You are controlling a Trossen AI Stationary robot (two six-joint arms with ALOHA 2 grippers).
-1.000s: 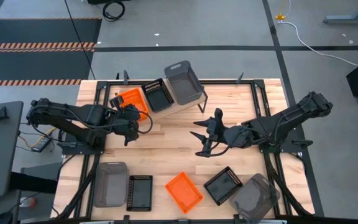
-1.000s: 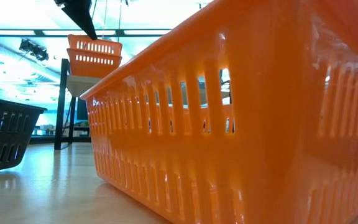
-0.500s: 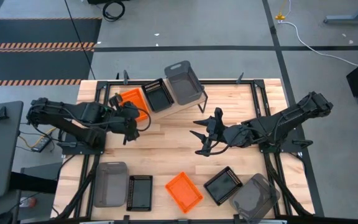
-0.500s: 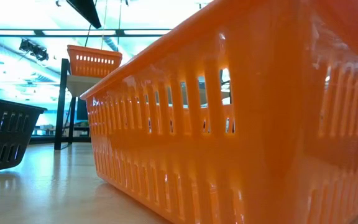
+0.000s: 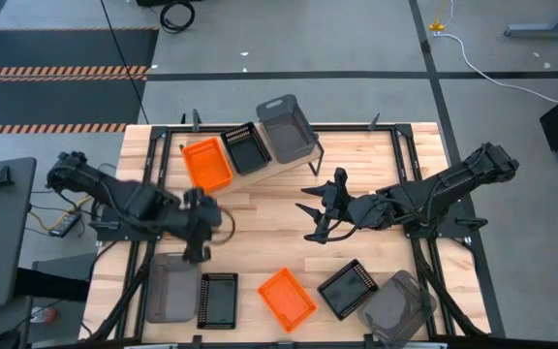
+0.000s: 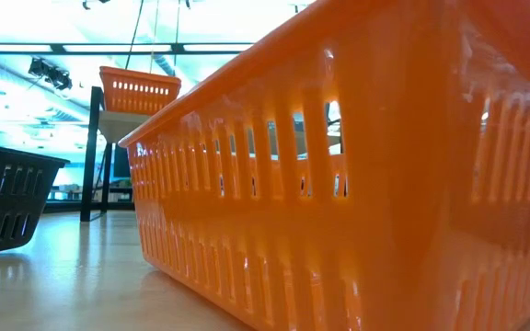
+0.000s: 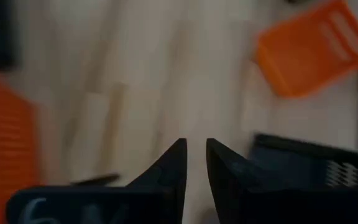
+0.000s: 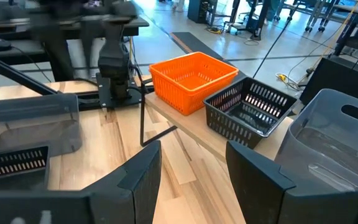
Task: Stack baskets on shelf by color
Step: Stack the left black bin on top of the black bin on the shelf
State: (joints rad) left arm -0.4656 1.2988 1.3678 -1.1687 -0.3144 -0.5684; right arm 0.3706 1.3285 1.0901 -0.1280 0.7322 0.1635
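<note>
The shelf (image 5: 260, 173) stands at the table's far side and carries an orange basket (image 5: 206, 163), a black basket (image 5: 245, 147) and a grey basket (image 5: 287, 126) side by side. On the tabletop near the near edge rest a grey basket (image 5: 170, 287), a black one (image 5: 218, 300), an orange one (image 5: 287, 298), another black (image 5: 347, 288) and another grey (image 5: 398, 305). My left gripper (image 5: 197, 244) hovers over the left near part, above bare wood short of the grey and black baskets, with a narrow gap between its fingers (image 7: 194, 155) and holding nothing. My right gripper (image 5: 316, 215) hangs open mid-table, empty.
In the low view the table's orange basket (image 6: 339, 184) fills most of the picture, a black basket (image 6: 7, 202) sits to its left, and the shelf's orange basket (image 6: 141, 87) shows behind. Bare wood lies between the shelf and the near row of baskets.
My left gripper has drawn away from the orange basket on the shelf and swung toward the table's near edge, ending above bare wood short of the grey and black baskets on the left. In the low view the upper orange basket has sunk into the one below it.
</note>
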